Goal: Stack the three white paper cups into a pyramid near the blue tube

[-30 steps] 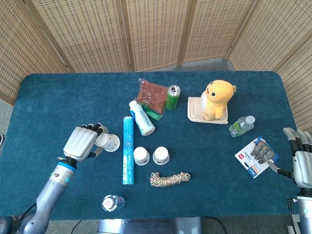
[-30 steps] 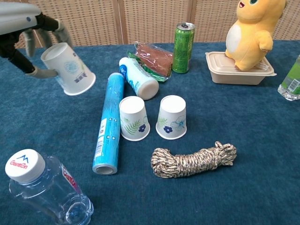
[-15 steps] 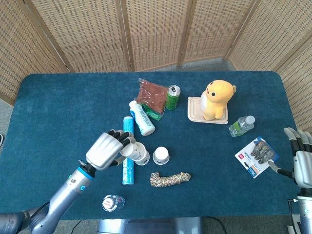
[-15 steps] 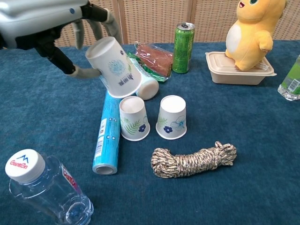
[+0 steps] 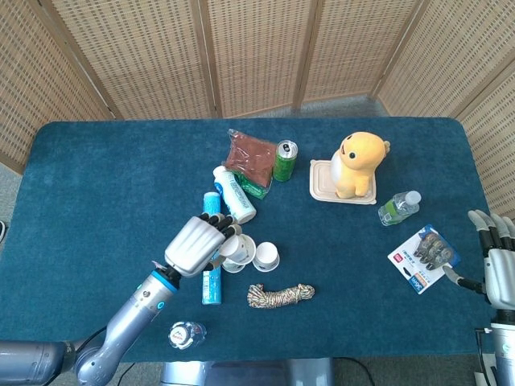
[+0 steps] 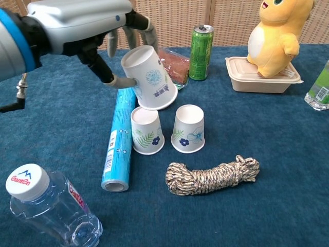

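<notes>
My left hand (image 5: 195, 244) (image 6: 90, 31) grips a white paper cup (image 6: 150, 78) (image 5: 238, 248), tilted with its mouth down and to the right, in the air just above the left of two upturned cups. Those two cups, one with a leaf print (image 6: 146, 129) and one with a blue flower (image 6: 188, 128) (image 5: 266, 256), stand side by side right of the blue tube (image 6: 117, 136) (image 5: 211, 283), which lies lengthwise on the cloth. My right hand (image 5: 498, 256) is held up at the far right table edge, fingers spread, holding nothing.
A coiled rope (image 6: 213, 175) lies in front of the cups. A water bottle (image 6: 46, 206) stands front left. Behind are a white bottle (image 5: 233, 194), a snack bag (image 6: 172, 59), a green can (image 6: 200, 45), a yellow plush (image 6: 275, 32) on a lidded box, and a carded pack (image 5: 423, 257) at right.
My left hand carried the cup from left of the blue tube, over it to the right, and now holds it above the leaf-print cup. The right hand stayed still.
</notes>
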`<state>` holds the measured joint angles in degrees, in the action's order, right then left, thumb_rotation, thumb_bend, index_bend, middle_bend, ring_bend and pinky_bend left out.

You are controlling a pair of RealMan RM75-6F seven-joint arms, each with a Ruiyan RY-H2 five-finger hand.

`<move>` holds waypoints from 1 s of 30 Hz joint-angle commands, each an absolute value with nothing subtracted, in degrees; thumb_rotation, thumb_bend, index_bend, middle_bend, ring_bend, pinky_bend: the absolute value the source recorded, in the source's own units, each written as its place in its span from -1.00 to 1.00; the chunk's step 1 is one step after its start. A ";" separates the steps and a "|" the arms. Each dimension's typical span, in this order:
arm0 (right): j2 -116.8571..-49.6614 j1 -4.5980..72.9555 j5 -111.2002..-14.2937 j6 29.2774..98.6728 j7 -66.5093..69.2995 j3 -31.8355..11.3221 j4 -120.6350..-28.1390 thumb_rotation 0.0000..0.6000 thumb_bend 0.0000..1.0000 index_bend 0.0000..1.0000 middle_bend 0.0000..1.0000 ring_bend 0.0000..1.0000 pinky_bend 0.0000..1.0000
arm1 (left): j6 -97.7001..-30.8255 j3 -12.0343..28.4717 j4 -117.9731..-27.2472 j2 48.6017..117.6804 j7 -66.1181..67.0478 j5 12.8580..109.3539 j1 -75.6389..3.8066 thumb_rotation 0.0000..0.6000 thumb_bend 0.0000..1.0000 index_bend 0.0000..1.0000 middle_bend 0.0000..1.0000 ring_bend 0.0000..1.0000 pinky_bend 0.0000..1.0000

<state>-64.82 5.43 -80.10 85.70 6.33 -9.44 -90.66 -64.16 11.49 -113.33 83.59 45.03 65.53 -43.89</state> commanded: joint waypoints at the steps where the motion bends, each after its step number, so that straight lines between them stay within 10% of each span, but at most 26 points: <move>1: -64.84 5.48 -79.97 85.54 6.39 -9.47 -90.58 1.00 -1.00 -0.81 -0.91 -1.00 -1.00 | -63.96 12.74 -113.27 85.19 47.90 62.63 -46.04 1.00 -0.31 -0.25 -0.36 -0.31 -0.05; 30: -64.75 5.57 -79.53 84.95 7.56 -9.66 -90.22 1.00 -1.00 -0.79 -0.91 -1.00 -1.00 | -68.14 11.18 -109.40 92.61 54.32 53.95 -51.84 1.00 -0.31 -0.27 -0.40 -0.34 -0.07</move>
